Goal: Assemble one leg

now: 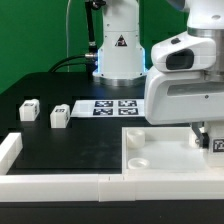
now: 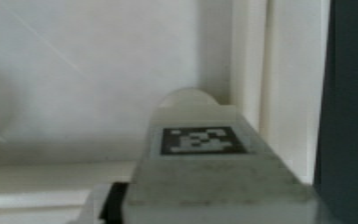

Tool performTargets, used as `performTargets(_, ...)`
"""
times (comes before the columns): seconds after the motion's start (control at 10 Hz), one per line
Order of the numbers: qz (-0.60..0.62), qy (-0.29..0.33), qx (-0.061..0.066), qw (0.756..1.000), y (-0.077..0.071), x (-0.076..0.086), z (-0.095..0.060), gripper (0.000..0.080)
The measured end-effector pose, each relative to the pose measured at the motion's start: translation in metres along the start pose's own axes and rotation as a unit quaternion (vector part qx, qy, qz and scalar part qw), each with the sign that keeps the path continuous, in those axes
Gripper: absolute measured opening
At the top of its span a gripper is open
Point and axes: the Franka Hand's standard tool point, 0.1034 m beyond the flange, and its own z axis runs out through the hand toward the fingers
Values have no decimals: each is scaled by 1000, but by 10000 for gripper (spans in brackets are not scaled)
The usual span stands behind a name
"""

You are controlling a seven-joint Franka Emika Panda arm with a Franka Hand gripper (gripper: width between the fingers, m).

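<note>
In the wrist view a white leg with a square black-and-white marker stands between my gripper's jaws. A black finger pad presses its side, so the gripper is shut on it. The leg hangs over the inside of the white square panel, close to its raised rim. In the exterior view my gripper is low over the panel at the right edge, and the held leg's marker shows just beside it. Two more legs lie on the black table at the left.
The marker board lies on the table in front of the arm's base. Long white bars run along the front edge, with one end turned up at the left. The panel has a corner hole.
</note>
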Motion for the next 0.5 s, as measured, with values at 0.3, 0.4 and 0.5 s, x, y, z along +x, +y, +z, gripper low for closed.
performTargets(0.3,270,-3,10,963,-1,0,0,290)
performTargets(0.4,353,-6,14,936,-1,-1,1,291)
performTargets(0.5,429,-9,17,903,0,-1,1,291)
